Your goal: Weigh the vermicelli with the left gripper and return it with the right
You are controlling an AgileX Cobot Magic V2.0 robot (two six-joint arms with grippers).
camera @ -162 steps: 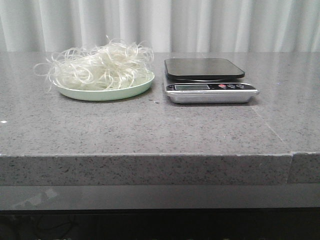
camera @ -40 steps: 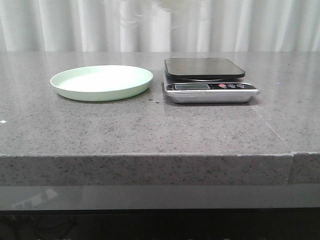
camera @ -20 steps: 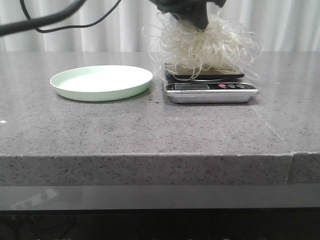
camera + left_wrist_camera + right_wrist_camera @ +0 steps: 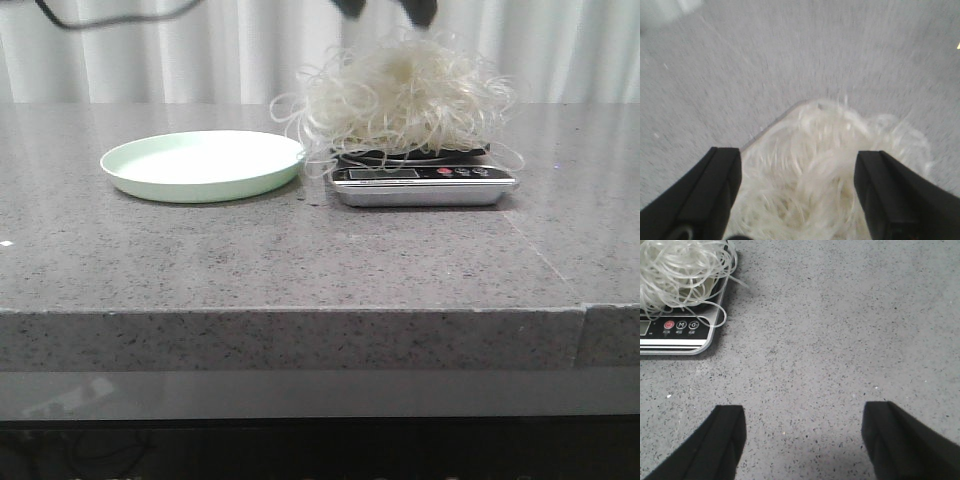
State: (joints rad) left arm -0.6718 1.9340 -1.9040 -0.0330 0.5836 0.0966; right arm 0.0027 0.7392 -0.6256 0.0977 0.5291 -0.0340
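Lifting the left tool [image 4: 797,200], fingers spread wide, straight up should leave the vermicelli [image 4: 400,100] settled on the scale [image 4: 425,185].

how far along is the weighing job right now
Done: the vermicelli sits on the scale, and the green plate is bare. In hand: the left gripper is open above the pile, holding nothing. Left: the right gripper, open over bare counter beside the scale, has nothing to carry.
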